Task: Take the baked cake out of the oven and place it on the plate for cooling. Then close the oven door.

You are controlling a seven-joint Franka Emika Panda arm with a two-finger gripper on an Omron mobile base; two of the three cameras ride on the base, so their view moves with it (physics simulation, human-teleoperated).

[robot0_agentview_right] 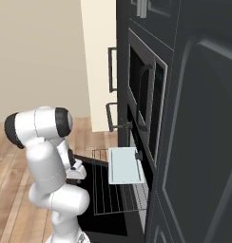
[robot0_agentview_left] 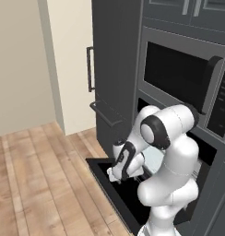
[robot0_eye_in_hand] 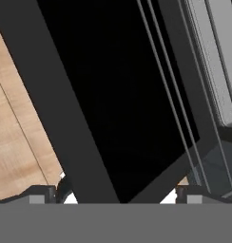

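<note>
The white arm's two-finger gripper [robot0_agentview_left: 118,177] is hanging low over the wide black dark-glass oven door [robot0_agentview_left: 109,184], which is lying folded down flat in front of the black built-in wall oven [robot0_agentview_right: 137,190]; its jaws are standing wide apart with nothing between them, and in the hand view the two dark fingertips [robot0_eye_in_hand: 42,193] are framing the door's dark panel [robot0_eye_in_hand: 113,104] and the wooden floor [robot0_eye_in_hand: 18,142] beyond its edge. A wire rack [robot0_agentview_right: 106,182] is reaching out over the door, and a pale grey flat rectangular tray [robot0_agentview_right: 125,164] is resting on a rack just at the oven's mouth. The small round dark-brown cake is not something I can pick out here, and that tray is empty; the navy-rimmed plate is likewise not identifiable. The step in hand appears to be closing up the oven. Doing it well likely means getting the hand under the door's outer edge and swinging the door up without snagging the wires or nudging the tray.
</note>
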